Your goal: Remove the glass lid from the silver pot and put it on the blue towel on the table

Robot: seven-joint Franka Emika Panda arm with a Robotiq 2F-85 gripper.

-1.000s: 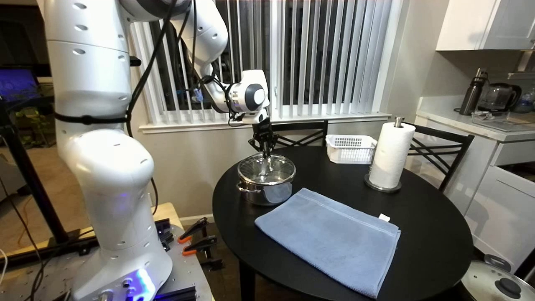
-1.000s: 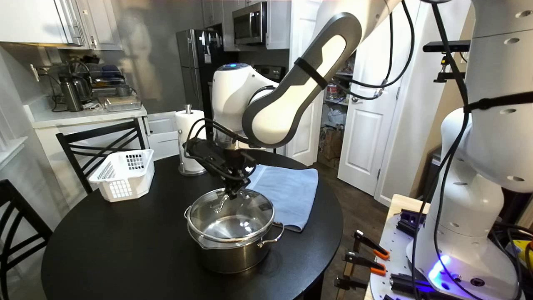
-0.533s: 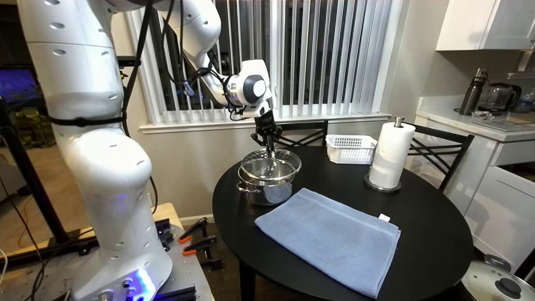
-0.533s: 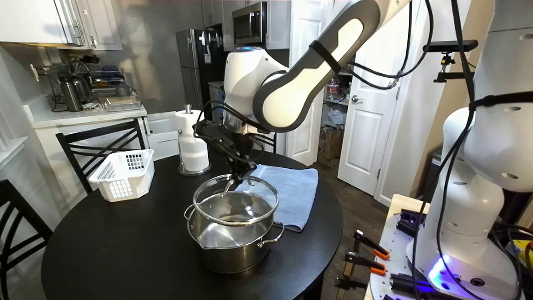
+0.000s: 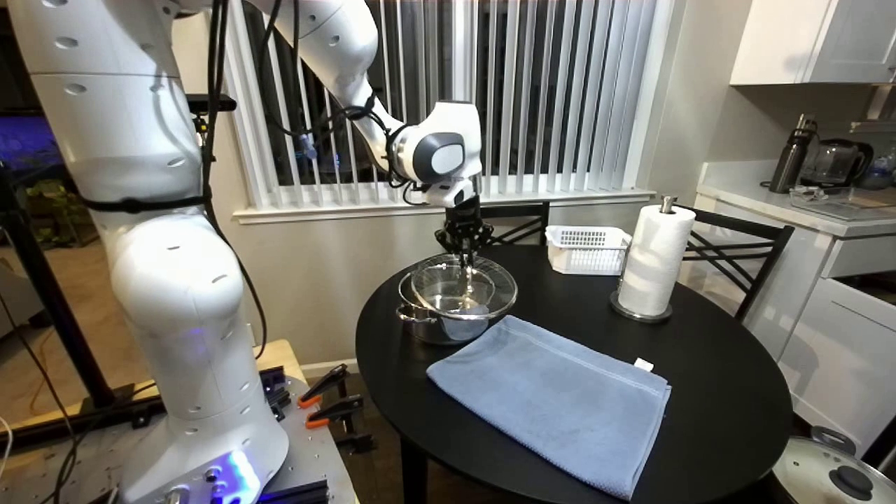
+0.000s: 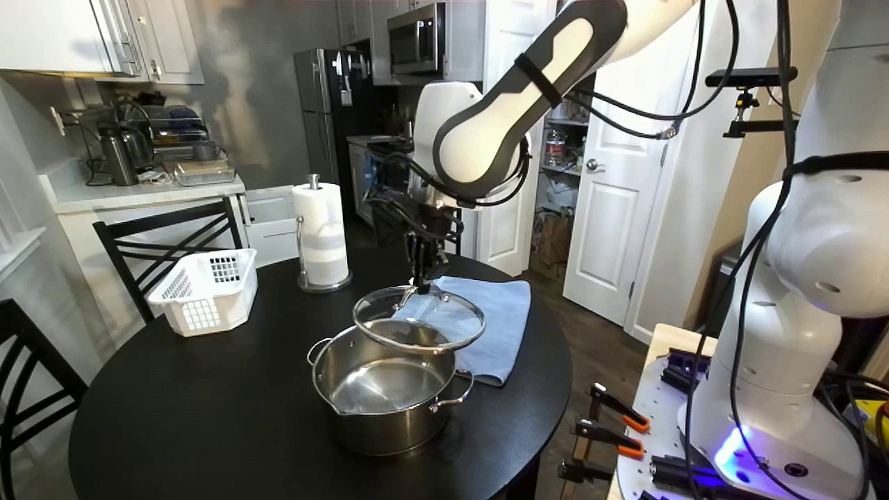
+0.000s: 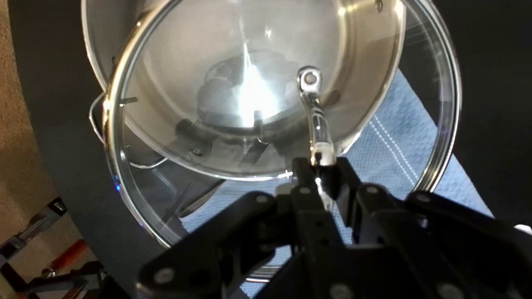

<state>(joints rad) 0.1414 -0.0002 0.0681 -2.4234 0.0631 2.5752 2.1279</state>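
Black and pointing down, the gripper (image 7: 324, 166) has its fingers pressed in tight on the arched metal handle (image 7: 318, 124) of the glass lid (image 6: 419, 325), near the middle of the arch. The lid hangs from it, raised above the silver pot (image 6: 392, 427) and off centre: in both exterior views it covers part of the pot's mouth and juts past the right of the rim. In the wrist view the pot's bright inside and part of the blue towel (image 5: 549, 402) show through the glass. Whether the lid hangs level, I cannot tell.

The pot stands upright on the round black table (image 5: 728, 399). In an exterior view the towel lies flat to its near right, with an edge just beside the pot; whether the two touch, I cannot tell. A small white tag (image 5: 643, 364) juts from the towel's far edge, close to its right corner. Farther back in that view sits a white basket (image 5: 589, 250), and to the right of it, nearer, a paper towel roll (image 5: 656, 259) stands upright.
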